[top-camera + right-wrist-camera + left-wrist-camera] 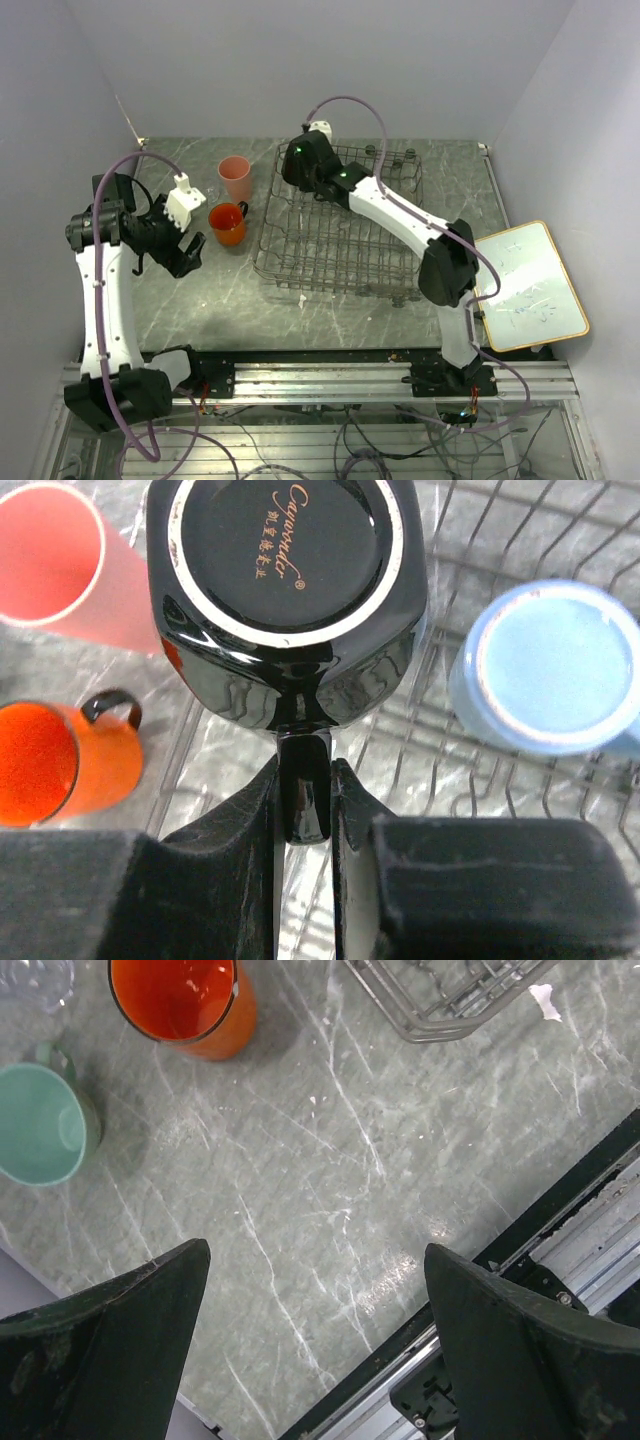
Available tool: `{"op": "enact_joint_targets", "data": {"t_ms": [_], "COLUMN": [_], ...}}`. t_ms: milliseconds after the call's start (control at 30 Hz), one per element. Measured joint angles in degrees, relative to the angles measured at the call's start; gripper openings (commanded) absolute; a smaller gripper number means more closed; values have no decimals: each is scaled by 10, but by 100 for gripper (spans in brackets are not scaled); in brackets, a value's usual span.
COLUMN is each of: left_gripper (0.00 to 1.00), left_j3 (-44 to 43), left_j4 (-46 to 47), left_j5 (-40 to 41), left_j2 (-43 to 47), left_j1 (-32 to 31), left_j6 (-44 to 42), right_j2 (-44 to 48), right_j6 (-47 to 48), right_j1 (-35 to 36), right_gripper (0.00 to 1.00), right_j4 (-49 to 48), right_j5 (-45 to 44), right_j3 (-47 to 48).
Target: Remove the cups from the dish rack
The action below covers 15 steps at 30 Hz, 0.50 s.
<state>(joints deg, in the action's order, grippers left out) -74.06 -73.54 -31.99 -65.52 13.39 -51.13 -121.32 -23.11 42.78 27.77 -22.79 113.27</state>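
Observation:
The grey wire dish rack [335,235] stands in the middle of the table. My right gripper [305,770] reaches into its far left corner and is shut on the handle of an upside-down black mug [285,590]. Beside it in the rack, a light-blue mug [550,665] also sits upside down. Left of the rack, on the table, stand a pink tumbler [235,178] and an orange mug [228,224]. My left gripper [315,1255] hangs open and empty over bare table near the front edge. Beyond it are the orange mug [180,1000] and a mint-green cup [40,1125].
A white board with an orange rim [530,285] lies at the right edge of the table. The rack's near corner [450,1000] shows in the left wrist view. The metal base rail [320,375] runs along the table's near edge.

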Motion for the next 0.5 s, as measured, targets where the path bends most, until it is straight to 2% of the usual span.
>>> {"op": "enact_joint_targets", "data": {"t_ms": [300, 500], "left_gripper": [100, 100], "left_j3": [28, 34], "left_j4": [-4, 14], "left_j5": [-69, -127], "left_j2": [56, 103], "left_j1": [0, 0], "left_j6": [-52, -69], "right_j2": [195, 317], "right_j6": [-105, -203], "right_j1": [3, 27], "right_gripper": [0, 0], "right_j4": [-37, -115], "right_j5": [169, 296], "right_j3": [-230, -365]}}
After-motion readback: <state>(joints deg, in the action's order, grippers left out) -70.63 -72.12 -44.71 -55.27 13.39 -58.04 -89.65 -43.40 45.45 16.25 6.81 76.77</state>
